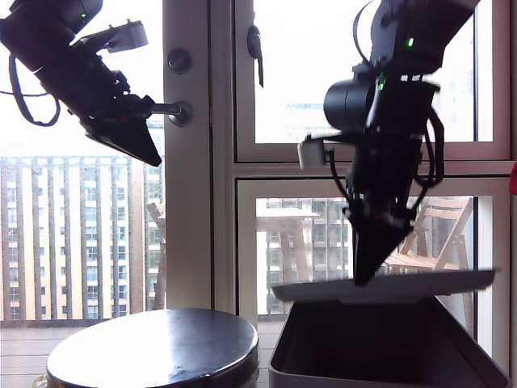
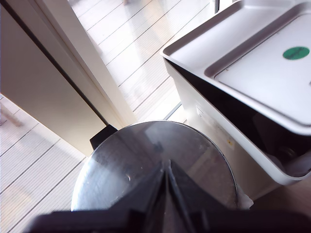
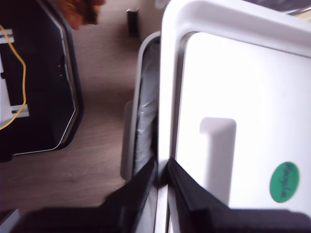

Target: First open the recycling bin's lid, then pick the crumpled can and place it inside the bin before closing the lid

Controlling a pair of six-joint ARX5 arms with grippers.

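Second gripper point(image 3: 163, 177) pinches the flat grey plastic lid's point(image 3: 243, 97) rim above the large grey rectangular bin point(image 1: 299, 368); first gripper point(image 2: 167, 170), jaws together, hangs nearer the round dark table point(image 2: 121, 160).

Grey lid point(image 1: 388, 284) w/ green dot, raised level over open grey bin point(image 1: 380, 347).

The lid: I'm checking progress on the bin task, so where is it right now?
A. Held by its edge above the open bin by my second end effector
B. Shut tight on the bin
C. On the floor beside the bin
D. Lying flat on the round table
A: my second end effector pinches the lid by its rim, and the exterior view shows it raised above the open recycling bin.
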